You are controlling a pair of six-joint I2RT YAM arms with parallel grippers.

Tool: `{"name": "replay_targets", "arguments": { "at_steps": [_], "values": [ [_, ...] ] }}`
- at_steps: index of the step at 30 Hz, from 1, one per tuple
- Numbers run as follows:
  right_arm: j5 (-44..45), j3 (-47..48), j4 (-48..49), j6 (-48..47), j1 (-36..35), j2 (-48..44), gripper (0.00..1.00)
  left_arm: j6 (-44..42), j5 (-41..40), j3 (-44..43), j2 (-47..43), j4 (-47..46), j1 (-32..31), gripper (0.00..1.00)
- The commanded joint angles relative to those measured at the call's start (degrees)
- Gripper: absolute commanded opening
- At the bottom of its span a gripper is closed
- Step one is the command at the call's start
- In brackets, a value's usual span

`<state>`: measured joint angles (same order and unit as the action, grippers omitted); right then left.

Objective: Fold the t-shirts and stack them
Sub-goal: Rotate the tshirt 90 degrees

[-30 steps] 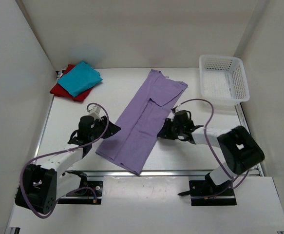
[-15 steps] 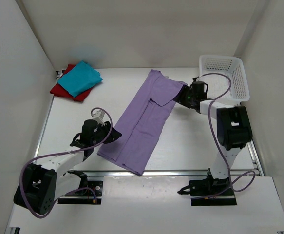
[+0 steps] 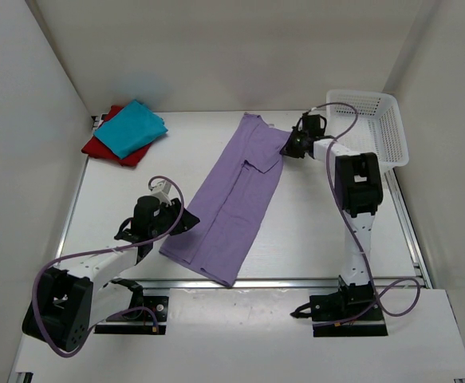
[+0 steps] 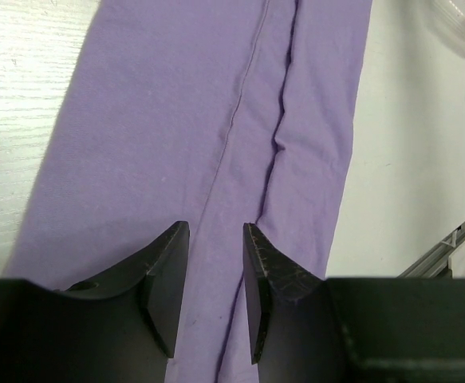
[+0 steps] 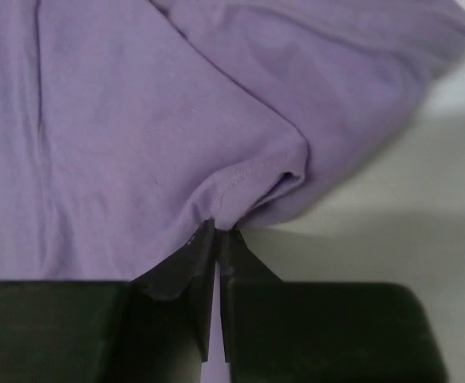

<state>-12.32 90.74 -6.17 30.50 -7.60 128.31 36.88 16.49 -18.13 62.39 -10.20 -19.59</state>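
Lying on the desk [image 3: 312, 223]: the lilac t-shirt [image 3: 232, 199], drawn out as a long strip that slanted from the near middle toward the far right.
Shirt surface: in the left wrist view the lilac cloth [image 4: 216, 104] showed a stitched seam and a soft ridge, both running along its length; the white desk was bare on either side.
Right gripper [image 3: 289, 145]: reached out to the far right corner of the strip, at the sleeve end, the arm stretched well away from its base.
Right jaws: closed together on a bunched fold of hem, per the right wrist view [image 5: 214, 235]; the cloth [image 5: 136, 120] puckered into the tips and a loose flap of it curled out to the right.
Left gripper [image 3: 183, 222]: set at the near left edge of the strip, low over the cloth.
Left jaws: stood apart [image 4: 214, 239], the shirt showing in the gap between them; nothing pinched. Could not tell whether the tips touched the cloth.
Stack: the teal t-shirt [image 3: 131, 128] lay folded on top of the red t-shirt [image 3: 95, 148] in the far left corner, red edges showing around the near and left sides; both well apart from the lilac one.
Basket [image 3: 362, 94]: white mesh, at the far right of the desk, near the right gripper but not touching the shirt.
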Motion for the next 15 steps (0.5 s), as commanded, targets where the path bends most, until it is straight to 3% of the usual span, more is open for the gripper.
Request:
{"name": "replay_targets", "arguments": {
  "at_steps": [1,2,4,6,8,12,15],
  "values": [
    [-2.8,9.1,-7.4,-2.9,-2.3,4.1,0.0,-0.5,0.0,0.4,-1.0,-0.6,0.4,0.44],
    [-3.3,12.7,-8.2,-4.5,-3.5,6.1,0.0,-0.5,0.2,0.3,-1.2,-0.4,0.6,0.44],
    [-3.6,19.7,-11.9,-7.9,-4.9,8.4,0.11,-1.0,-0.6,0.2,-2.4,0.8,0.6,0.45],
    [-3.7,28.0,-17.1,-11.8,-6.0,10.5,0.27,-0.8,-0.5,0.1,-3.3,2.1,1.0,0.44],
    [-2.8,30.4,-20.2,-14.5,-6.3,8.8,0.37,-1.4,-1.1,0.4,-5.2,3.8,0.8,0.44],
    [-3.6,26.5,-22.9,-17.2,-4.3,-1.7,0.53,-3.7,-3.9,2.1,-7.8,7.8,2.5,0.47],
    [-5.9,11.4,-18.6,-15.5,-2.8,-14.8,0.54,-4.8,-5.2,4.8,-10.1,10.1,6.2,0.48]
  ]
}}
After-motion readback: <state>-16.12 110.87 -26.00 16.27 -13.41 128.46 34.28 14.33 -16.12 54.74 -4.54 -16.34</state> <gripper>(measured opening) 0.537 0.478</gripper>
